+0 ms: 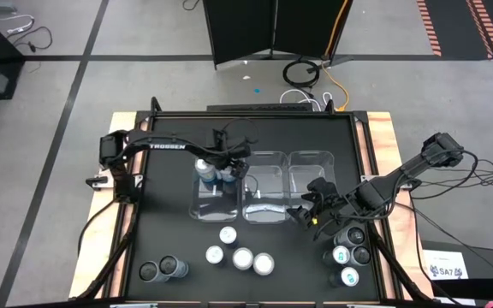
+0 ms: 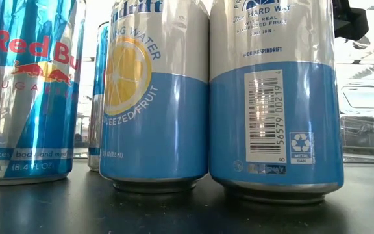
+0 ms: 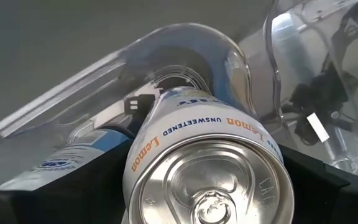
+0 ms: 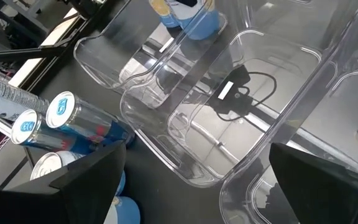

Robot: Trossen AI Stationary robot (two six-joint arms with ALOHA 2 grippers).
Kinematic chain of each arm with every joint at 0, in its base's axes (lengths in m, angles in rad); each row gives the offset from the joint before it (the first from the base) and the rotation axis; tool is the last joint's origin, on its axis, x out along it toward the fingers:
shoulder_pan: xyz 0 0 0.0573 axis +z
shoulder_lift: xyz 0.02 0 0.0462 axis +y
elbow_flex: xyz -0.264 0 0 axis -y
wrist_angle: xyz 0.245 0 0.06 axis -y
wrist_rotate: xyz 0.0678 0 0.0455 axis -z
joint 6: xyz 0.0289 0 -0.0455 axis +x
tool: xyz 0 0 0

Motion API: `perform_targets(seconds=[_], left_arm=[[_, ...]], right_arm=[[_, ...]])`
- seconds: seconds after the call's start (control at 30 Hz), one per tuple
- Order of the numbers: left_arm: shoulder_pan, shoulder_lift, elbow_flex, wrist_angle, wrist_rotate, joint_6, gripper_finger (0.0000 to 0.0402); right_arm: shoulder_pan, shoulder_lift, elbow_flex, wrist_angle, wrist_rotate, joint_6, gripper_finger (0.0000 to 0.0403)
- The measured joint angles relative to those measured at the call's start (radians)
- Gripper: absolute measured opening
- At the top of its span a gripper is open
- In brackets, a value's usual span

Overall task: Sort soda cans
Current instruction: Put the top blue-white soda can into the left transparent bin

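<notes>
Black matting covers the table (image 1: 161,214), and at its near left corner two dark-topped cans (image 1: 163,269) stand side by side. Further in, the left gripper (image 1: 229,162) reaches over the leftmost of three clear plastic bins (image 1: 216,205), its fingers spread around an upright white lemon can (image 3: 210,168) that stands inside that bin beside a second, blue-sided can (image 1: 205,171); whether the fingers press the lemon can or have let it go, the frames do not show. In front of the bins, four silver-topped cans (image 1: 240,253) stand loosely grouped on the mat; the low view sees them close up, a Red Bull can (image 2: 28,91) beside two silver-and-blue Spindrift cans (image 2: 158,97). The middle bin (image 1: 264,184) and the right bin (image 1: 311,175) hold no cans. The right gripper (image 1: 308,214) hangs at the near right corner of the bins with fingers wide apart, holding nothing. At the near right, four more cans (image 1: 349,252) cluster, some with teal marks on their tops.
</notes>
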Motion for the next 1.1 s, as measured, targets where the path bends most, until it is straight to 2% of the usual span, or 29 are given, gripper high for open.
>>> perform_targets(seconds=[1.1], left_arm=[[0.000,0.005,0.000,0.014,0.020,0.000,0.0322]], right_arm=[[0.012,0.000,0.000,-0.001,0.000,-0.033,0.0389]])
